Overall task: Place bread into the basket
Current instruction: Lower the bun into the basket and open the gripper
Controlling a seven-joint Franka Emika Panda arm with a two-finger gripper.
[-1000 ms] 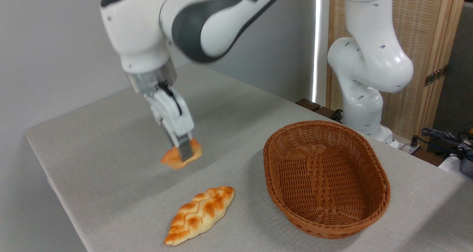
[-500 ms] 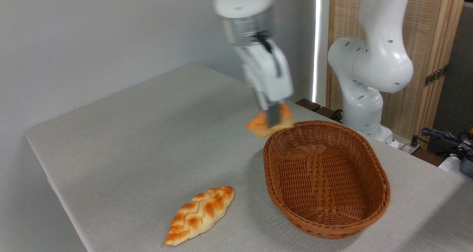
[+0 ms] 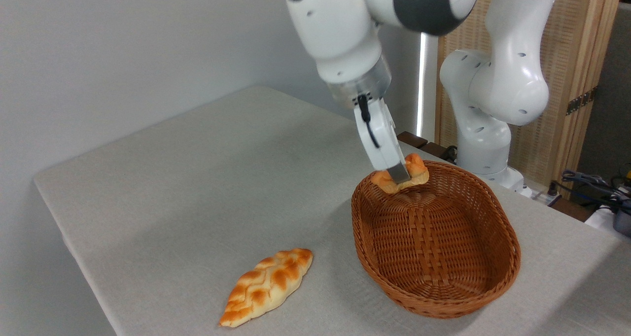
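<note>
The bread (image 3: 413,171), a small golden-orange bun, hangs in the air over the far end of the basket (image 3: 508,262), level with its rim. My gripper (image 3: 402,174) is shut on the bun, its near finger crossing the bun's front. The basket is a large oval reddish-brown wicker one on the right side of the table, and nothing lies inside it.
A longer braided loaf (image 3: 267,285) lies on the grey tablecloth near the front edge, left of the basket. The arm's white base (image 3: 485,129) stands behind the basket. Cables and a wooden screen are at the far right.
The gripper has carried the bun from the middle of the table to the right, up and across, and now holds it over the basket's far end.
</note>
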